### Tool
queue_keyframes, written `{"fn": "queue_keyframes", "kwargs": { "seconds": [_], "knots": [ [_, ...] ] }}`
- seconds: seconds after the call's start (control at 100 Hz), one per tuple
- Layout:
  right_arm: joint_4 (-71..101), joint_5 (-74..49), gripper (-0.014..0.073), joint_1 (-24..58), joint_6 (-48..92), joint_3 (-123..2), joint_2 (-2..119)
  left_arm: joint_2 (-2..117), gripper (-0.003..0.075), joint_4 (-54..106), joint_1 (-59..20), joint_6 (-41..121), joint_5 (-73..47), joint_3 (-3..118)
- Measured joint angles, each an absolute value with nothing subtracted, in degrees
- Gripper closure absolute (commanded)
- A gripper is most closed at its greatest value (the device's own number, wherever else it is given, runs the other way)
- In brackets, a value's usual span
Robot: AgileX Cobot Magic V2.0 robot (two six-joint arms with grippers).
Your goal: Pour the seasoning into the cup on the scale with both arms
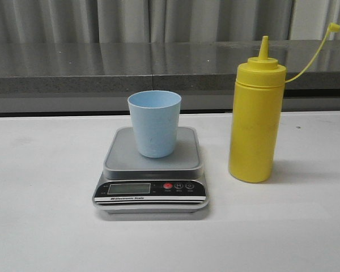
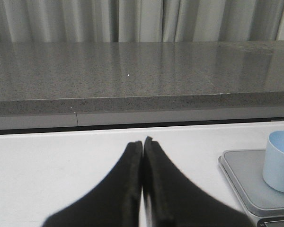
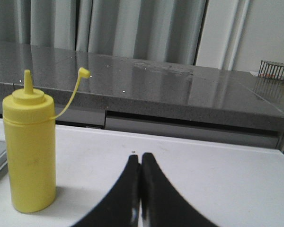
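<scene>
Front view: cup [image 1: 154, 123] stands upright on the scale [image 1: 151, 173] platform, about centred, mouth open upward. Scale sits mid-table [image 1: 39, 226], black panel with LCD and red button facing the camera. Seasoning bottle [image 1: 256, 119] upright on the table just right of the scale, not touching it, cap off the nozzle and dangling on its tether up to the right. No arms in this view. Left wrist view: left gripper [image 2: 142, 144] clenched, black fingers pressed together, nothing between them, over bare table left of the scale. Right wrist view: right gripper [image 3: 140, 158] also clenched and empty, apart from the bottle.
</scene>
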State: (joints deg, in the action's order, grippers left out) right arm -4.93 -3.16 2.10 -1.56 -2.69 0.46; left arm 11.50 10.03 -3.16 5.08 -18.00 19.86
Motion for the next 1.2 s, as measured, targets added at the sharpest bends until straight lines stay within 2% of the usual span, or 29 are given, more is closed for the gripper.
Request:
{"fn": "queue_keyframes", "kwargs": {
  "seconds": [0.22,0.4,0.66,0.99,1.08,1.13,1.2],
  "knots": [
    [-3.3,-10.6,0.0660,2.1,-1.6,-15.5,13.8,11.5,0.0738,10.0,-3.2,5.1,-18.0,19.9],
    [-3.2,-11.3,0.0660,2.1,-1.7,-23.3,28.1,11.5,0.0738,10.0,-3.2,5.1,-18.0,19.9],
    [-2.4,-7.9,0.0660,2.5,-1.7,-28.7,47.4,11.5,0.0738,10.0,-3.2,5.1,-18.0,19.9],
    [-1.7,4.0,0.0654,7.4,-1.7,-29.0,60.4,11.5,0.0738,10.0,-3.2,5.1,-18.0,19.9],
    [-1.7,7.7,0.0594,9.2,-1.7,-28.3,63.2,11.5,0.0738,10.0,-3.2,5.1,-18.0,19.9],
    [-1.7,9.2,0.0528,10.0,-1.7,-27.5,64.6,11.5,0.0738,10.0,-3.2,5.1,-18.0,19.9],
    [-1.7,11.4,0.0391,10.9,-1.7,-26.1,66.5,11.5,0.0738,10.0,-3.2,5.1,-18.0,19.9]
  ]
}}
